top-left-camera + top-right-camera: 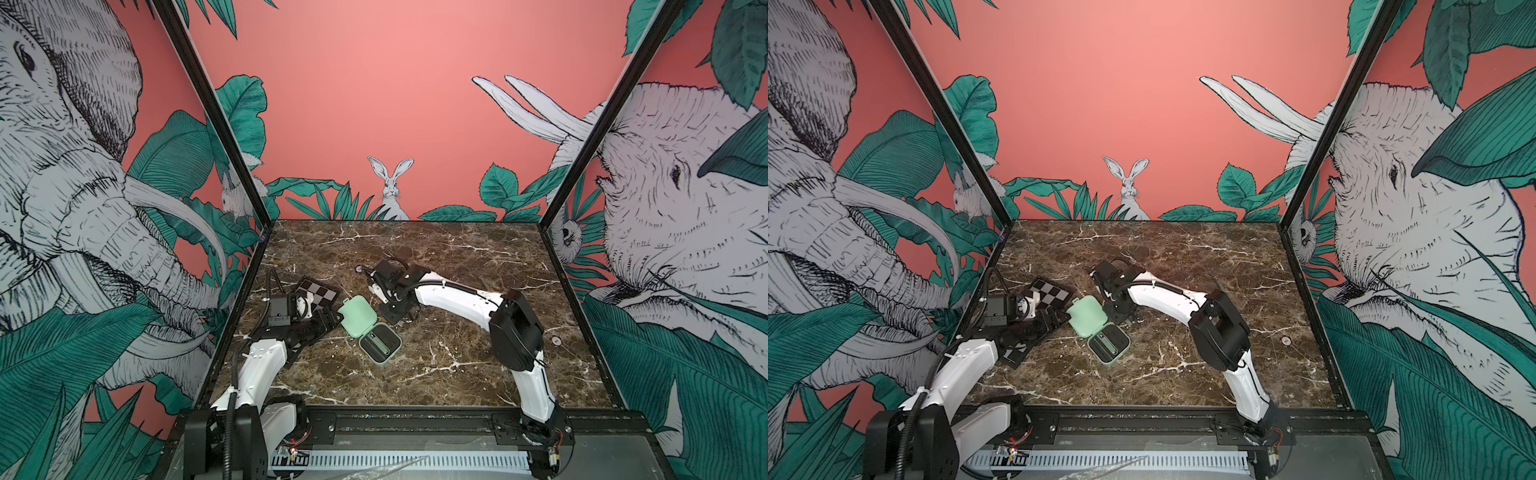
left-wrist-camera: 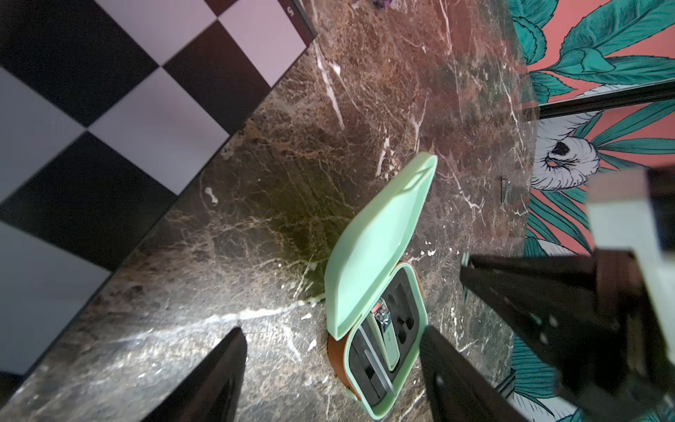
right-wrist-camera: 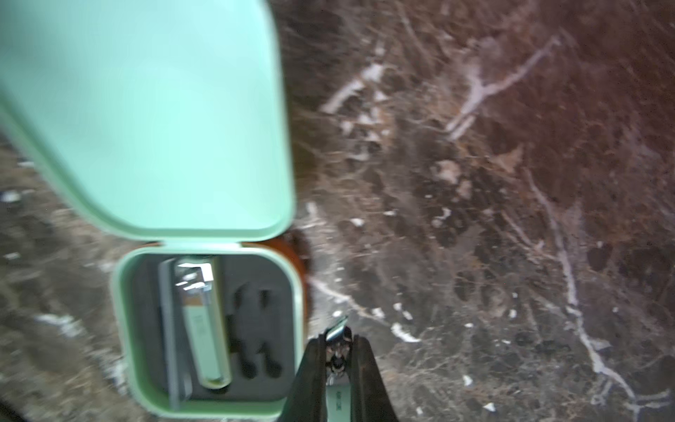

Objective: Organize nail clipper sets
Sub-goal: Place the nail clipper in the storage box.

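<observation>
The open mint-green case (image 1: 356, 316) lies on the worktop (image 1: 457, 374) in the lower middle of both top views, a long clipper (image 3: 204, 321) inside, while the right gripper (image 3: 338, 347) has jaws pinching a small clipper (image 3: 336, 330) just beside it and the left gripper (image 2: 334, 329) has jaws spread wide.

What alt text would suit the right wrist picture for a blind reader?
The right gripper pinches a small metal tool beside an open mint case. Inside sit a clipper and an empty slot; marble table beneath.
</observation>
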